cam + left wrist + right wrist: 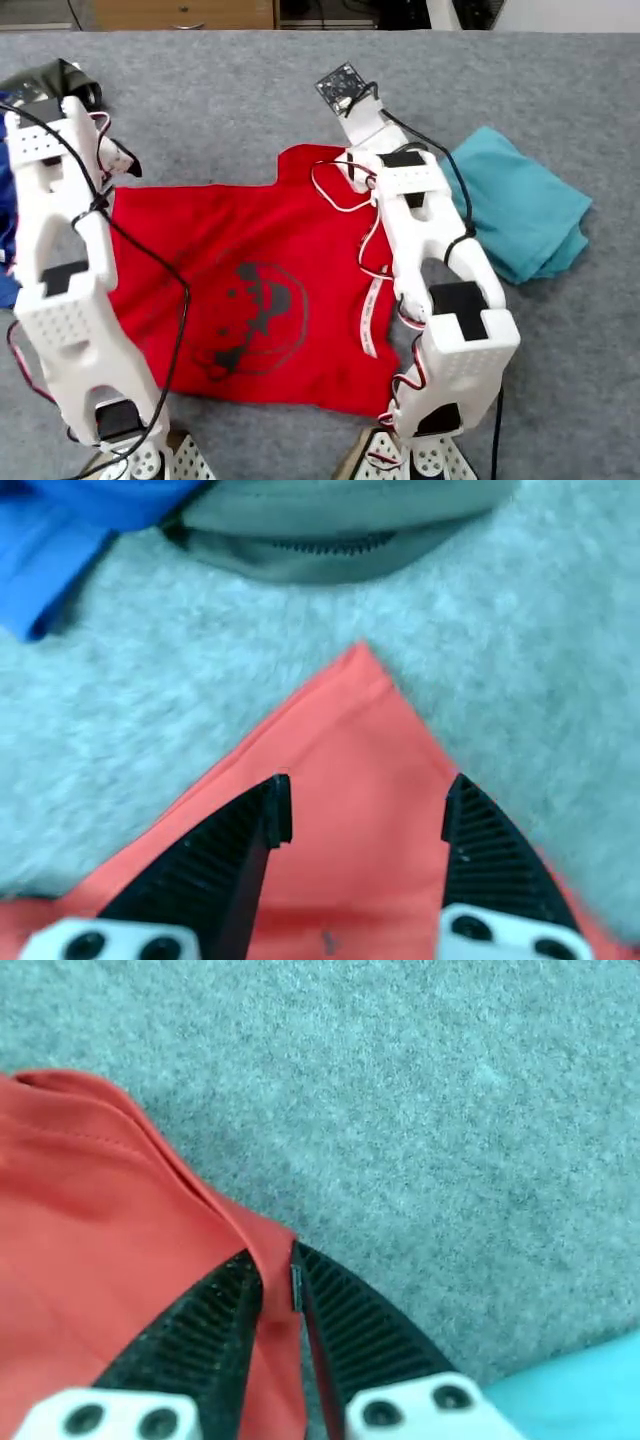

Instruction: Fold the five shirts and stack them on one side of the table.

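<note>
A red shirt (250,280) with a dark print lies spread flat on the grey table. My left gripper (368,805) is open above the shirt's far left corner (362,665), both fingers over the cloth. In the high view the left gripper (120,160) sits at that corner. My right gripper (280,1275) is shut on the folded red edge of the red shirt (100,1220), at its far right corner. From above, the right gripper (348,162) is at the shirt's far edge.
A folded teal shirt (520,215) lies right of the right arm, and its teal cloth (580,1390) shows near the gripper. A blue shirt (60,540) and a grey-green garment (330,530) lie beyond the left gripper, at the table's far left (45,80).
</note>
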You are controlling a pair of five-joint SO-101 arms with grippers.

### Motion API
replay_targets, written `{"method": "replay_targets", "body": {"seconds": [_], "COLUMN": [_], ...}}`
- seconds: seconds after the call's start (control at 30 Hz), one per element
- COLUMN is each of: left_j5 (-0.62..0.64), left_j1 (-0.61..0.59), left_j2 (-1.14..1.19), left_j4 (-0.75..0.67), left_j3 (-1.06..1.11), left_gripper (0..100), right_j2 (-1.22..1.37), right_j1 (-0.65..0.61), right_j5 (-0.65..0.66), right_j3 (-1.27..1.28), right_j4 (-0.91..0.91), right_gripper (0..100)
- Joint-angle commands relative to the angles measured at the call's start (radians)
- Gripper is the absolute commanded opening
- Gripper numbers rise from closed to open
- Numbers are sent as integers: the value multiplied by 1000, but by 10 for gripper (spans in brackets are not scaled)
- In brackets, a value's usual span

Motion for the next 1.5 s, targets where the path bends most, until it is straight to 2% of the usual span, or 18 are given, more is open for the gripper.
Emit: {"method": "replay_targets", "body": {"seconds": [0.0,0.1,0.27,0.5,0.8,1.03,1.33,1.47], "left_j5": [20,20,23,63,64,66,121,121], "left_j1": [2,2,-2,2,9,2,0,0], "left_j2": [120,237,371,394,418,538,565,565], "left_j4": [32,63,74,163,157,149,149,149], "left_j3": [-181,-288,-489,-686,-651,-657,-658,-658], "left_gripper": [221,170,164,164,164,163,160,94], "right_j2": [-4,-2,-2,-2,-2,-2,-2,-2], "right_j1": [16,16,16,16,2,2,2,2], "right_j5": [-2,-2,-2,-2,-2,-2,-2,-2], "right_j3": [-8,-8,-8,-8,-7,-7,-7,-7], "right_j4": [-25,-31,-31,-31,-31,-31,-31,-31], "right_gripper": [5,5,5,5,5,5,5,5]}}
